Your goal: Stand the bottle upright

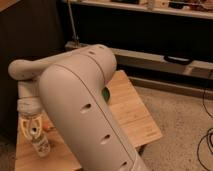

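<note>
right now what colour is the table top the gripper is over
Light, pale wood with visible grain, seen in the camera view; the gripper is at its left end, around the bottle.

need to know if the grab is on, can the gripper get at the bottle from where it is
Probably yes: the gripper hangs at the table's left edge, right over the bottle, its fingers around the top and closed on it.

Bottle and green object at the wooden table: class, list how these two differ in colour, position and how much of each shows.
Colour: the bottle is pale and clear; the green object is vivid green.
Position: the bottle looks upright near the table's left front, right under the gripper; the green object sits farther back, away from it.
Visibility: the bottle shows mostly; the green object is largely hidden behind the arm.
Only the green object rests on the wooden table; the bottle is held above it.
</note>
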Controlling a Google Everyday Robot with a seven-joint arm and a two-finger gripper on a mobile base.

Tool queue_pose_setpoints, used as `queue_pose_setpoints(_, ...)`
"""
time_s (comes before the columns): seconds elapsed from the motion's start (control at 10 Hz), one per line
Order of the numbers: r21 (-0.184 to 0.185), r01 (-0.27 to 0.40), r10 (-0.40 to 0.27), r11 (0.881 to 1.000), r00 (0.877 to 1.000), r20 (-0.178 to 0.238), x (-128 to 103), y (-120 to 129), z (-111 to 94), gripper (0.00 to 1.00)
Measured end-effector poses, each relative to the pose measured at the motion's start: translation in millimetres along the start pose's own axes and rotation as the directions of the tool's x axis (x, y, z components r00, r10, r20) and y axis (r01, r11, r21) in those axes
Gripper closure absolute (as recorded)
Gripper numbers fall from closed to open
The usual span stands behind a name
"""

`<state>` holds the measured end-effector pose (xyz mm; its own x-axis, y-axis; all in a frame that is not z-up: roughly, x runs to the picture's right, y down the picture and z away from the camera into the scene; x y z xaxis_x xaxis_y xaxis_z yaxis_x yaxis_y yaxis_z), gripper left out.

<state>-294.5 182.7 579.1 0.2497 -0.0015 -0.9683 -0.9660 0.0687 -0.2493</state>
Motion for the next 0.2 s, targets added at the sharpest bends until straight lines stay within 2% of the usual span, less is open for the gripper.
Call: queue_pose_setpoints(0.2,0.007,-0.006,0.006,1.0,1.0,-0.001,-2.9,-2.3,5.5,0.86)
